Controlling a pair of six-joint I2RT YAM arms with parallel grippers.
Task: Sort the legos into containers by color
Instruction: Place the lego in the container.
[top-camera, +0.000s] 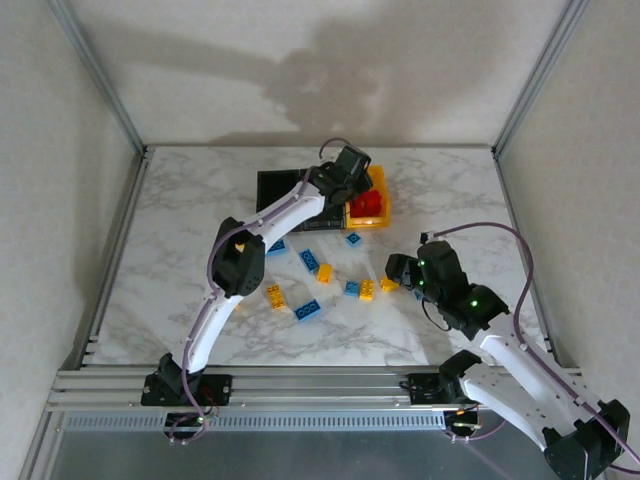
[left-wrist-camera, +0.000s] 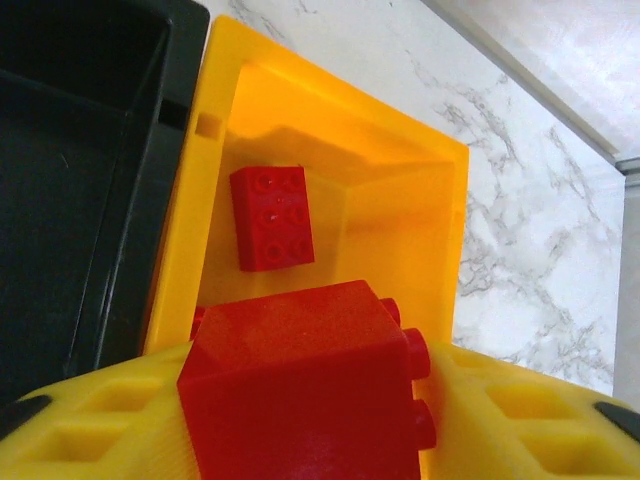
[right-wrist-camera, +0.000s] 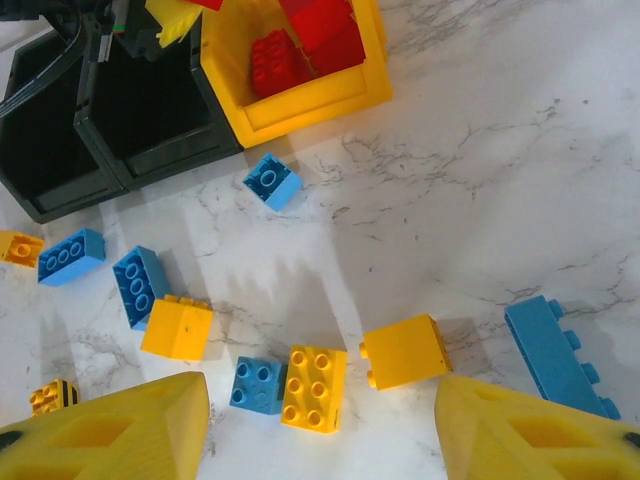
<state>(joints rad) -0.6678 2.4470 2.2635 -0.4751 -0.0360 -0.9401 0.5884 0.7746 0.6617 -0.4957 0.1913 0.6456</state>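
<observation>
My left gripper (top-camera: 356, 178) hangs over the yellow-orange bin (left-wrist-camera: 430, 190), opening around a red brick (left-wrist-camera: 290, 345) with its studs facing right. An oblong red brick (left-wrist-camera: 272, 218) lies on that bin's floor. My right gripper (right-wrist-camera: 320, 425) is open, well above the table. Below it lie a yellow oblong brick (right-wrist-camera: 315, 388), a blue square brick (right-wrist-camera: 258, 385) touching it, and a yellow brick on its side (right-wrist-camera: 405, 350). Several more blue and yellow bricks are scattered mid-table (top-camera: 311, 260). Two black bins (right-wrist-camera: 150, 110) join the yellow-orange bin's left side.
A long blue brick (right-wrist-camera: 555, 355) lies just beyond my right finger. A blue square brick (right-wrist-camera: 272, 181) sits close in front of the bins. Metal frame posts and white walls ring the marble table (top-camera: 180, 200), with bare surface at left and far right.
</observation>
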